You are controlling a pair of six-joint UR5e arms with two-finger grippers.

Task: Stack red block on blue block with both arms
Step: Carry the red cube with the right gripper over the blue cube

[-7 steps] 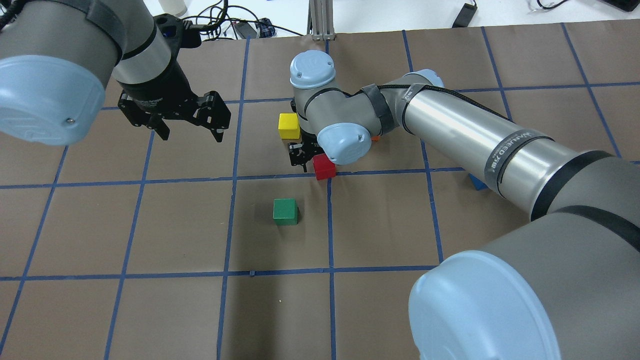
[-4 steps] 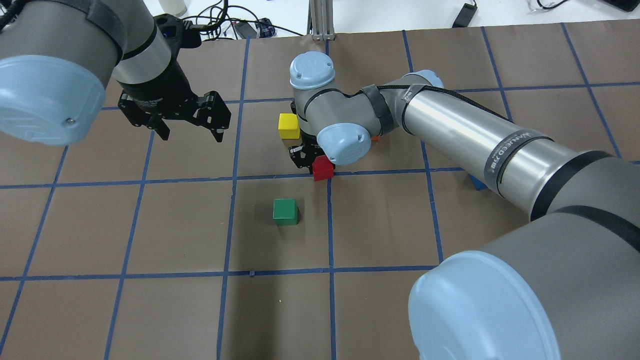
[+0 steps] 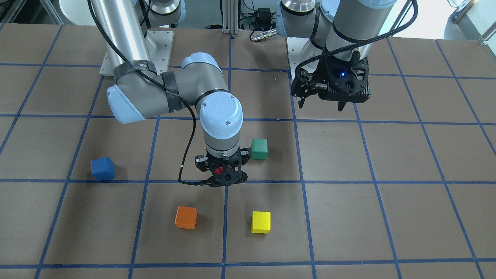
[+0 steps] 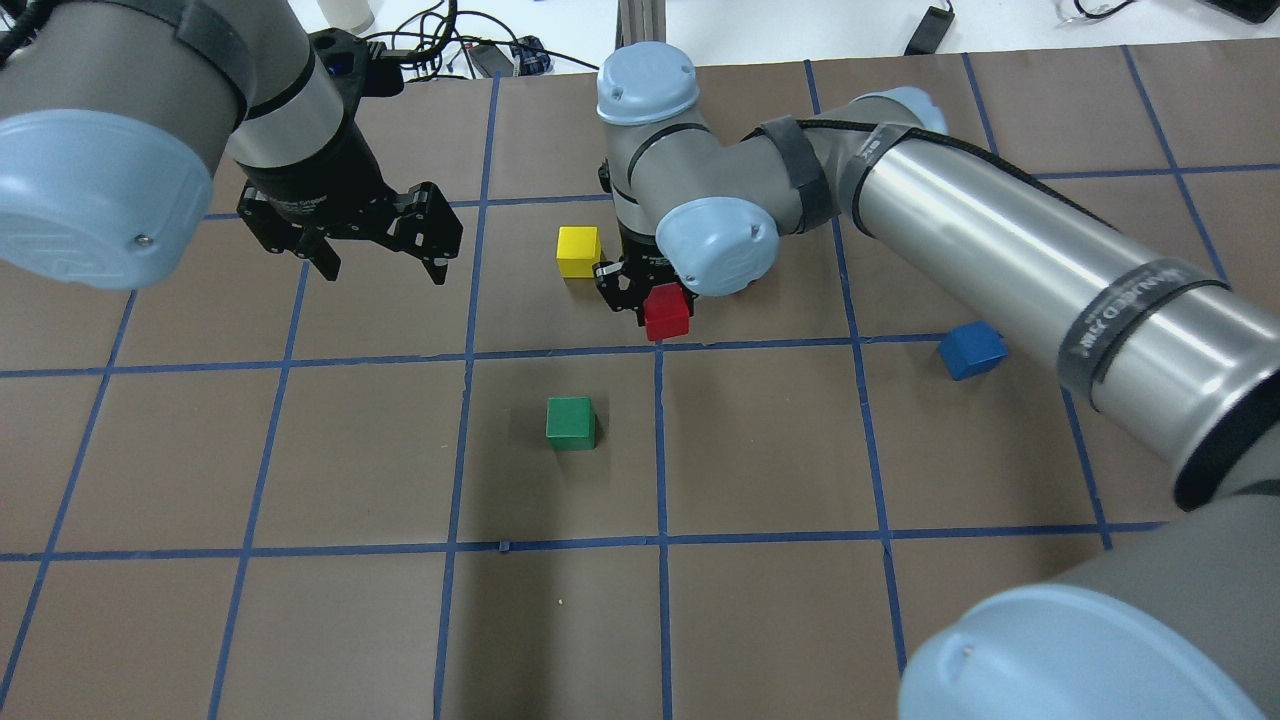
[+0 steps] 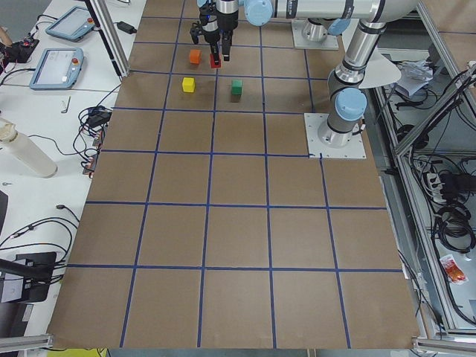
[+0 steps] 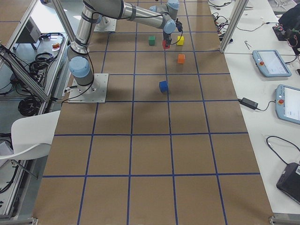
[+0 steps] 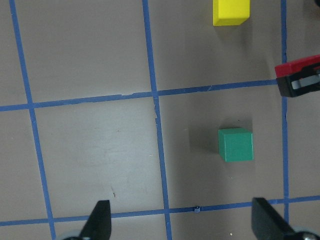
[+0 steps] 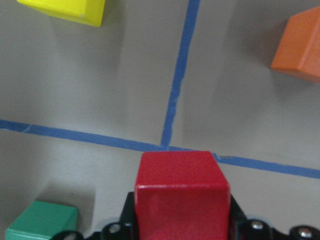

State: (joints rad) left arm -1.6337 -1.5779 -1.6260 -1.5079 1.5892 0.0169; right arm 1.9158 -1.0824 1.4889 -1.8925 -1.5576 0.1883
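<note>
I find the right gripper (image 4: 655,305) clamped on the small matte red cube (image 4: 667,312), which appears to be held off the brown paper table surface (image 4: 300,620). Gridded paper runs from that gripper to the small matte blue cube (image 4: 972,350), well apart on its right. A small yellow cube (image 4: 578,251) sits near its left, a small green cube (image 4: 570,422) base-side and a small orange cube (image 3: 186,217) on its far side. The right arm (image 4: 1000,250) reaches in, its wrist pointing straight down. The left gripper (image 4: 383,268) hovers well apart, fingers spread.
</note>
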